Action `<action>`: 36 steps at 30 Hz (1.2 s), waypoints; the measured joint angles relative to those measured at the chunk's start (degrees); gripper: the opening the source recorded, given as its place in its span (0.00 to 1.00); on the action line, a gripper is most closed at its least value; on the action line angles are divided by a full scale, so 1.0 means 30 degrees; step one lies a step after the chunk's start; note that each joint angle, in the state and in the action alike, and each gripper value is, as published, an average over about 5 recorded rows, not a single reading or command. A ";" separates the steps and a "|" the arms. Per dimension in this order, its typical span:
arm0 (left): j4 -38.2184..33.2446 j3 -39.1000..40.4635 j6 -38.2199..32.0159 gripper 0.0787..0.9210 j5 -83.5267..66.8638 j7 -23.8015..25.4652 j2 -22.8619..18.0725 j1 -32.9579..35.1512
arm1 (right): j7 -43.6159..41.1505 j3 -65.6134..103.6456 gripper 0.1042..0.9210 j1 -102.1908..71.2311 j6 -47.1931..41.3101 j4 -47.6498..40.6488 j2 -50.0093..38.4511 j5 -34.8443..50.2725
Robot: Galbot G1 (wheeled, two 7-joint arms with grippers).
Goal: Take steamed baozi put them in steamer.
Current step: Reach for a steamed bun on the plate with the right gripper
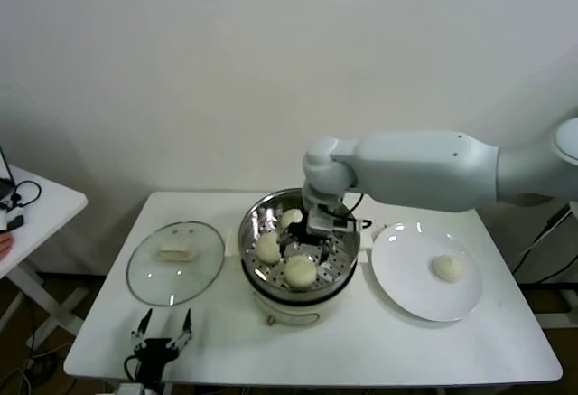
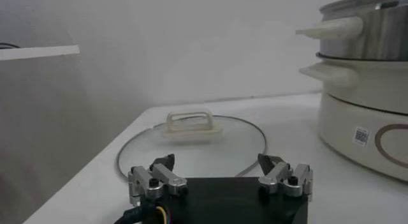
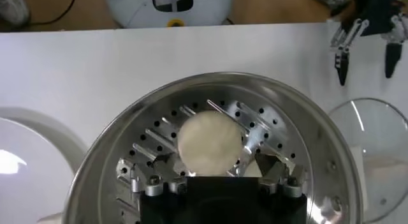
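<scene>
The steamer [image 1: 246, 232] stands mid-table, with three baozi on its perforated floor: one at the back [image 1: 291, 218], one on the left [image 1: 267, 248] and one at the front [image 1: 301, 271]. A fourth baozi [image 1: 447, 268] lies on the white plate [image 1: 406, 277]. My right gripper [image 1: 305, 252] reaches down into the steamer. In the right wrist view it [image 3: 210, 171] is open, and a baozi [image 3: 210, 142] lies free on the floor just beyond its spread fingers, which do not touch it. My left gripper [image 1: 163, 332] is open and empty near the front left table edge.
The round glass lid [image 1: 174, 262] with a cream handle lies flat to the left of the steamer, just beyond the left gripper [image 2: 217, 164]. A second white table [image 1: 36, 205] stands at the far left. The steamer's cream base [image 2: 370, 126] rises beside the lid [image 2: 191, 145].
</scene>
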 measured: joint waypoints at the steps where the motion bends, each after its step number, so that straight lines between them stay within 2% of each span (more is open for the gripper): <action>1: -0.0026 0.0007 0.0006 0.88 0.0007 0.0002 0.0000 0.0013 | -0.0118 -0.0240 0.88 0.0332 -0.0067 -0.0068 -0.0167 0.0462; 9: -0.0144 0.0020 0.0016 0.88 0.0011 0.0008 0.0024 0.0059 | -0.0859 -0.3421 0.88 0.3174 -0.2480 -0.0937 -0.2209 0.4833; 15: -0.0169 -0.0025 0.0011 0.88 -0.0016 0.0015 0.0053 0.0069 | -0.0729 -0.5125 0.88 0.3690 -0.5371 -0.1706 -0.4534 0.6429; 25: -0.0257 -0.0258 -0.0054 0.88 -0.0146 0.0014 0.0063 0.0179 | 0.0108 -0.3988 0.88 0.0871 -0.8341 -0.3753 -0.8204 0.5193; 36: -0.0279 -0.0411 -0.0043 0.88 -0.0072 -0.0004 -0.0033 0.0414 | 0.0677 -0.0214 0.88 -0.3925 -0.9325 -0.6146 -0.9548 0.2776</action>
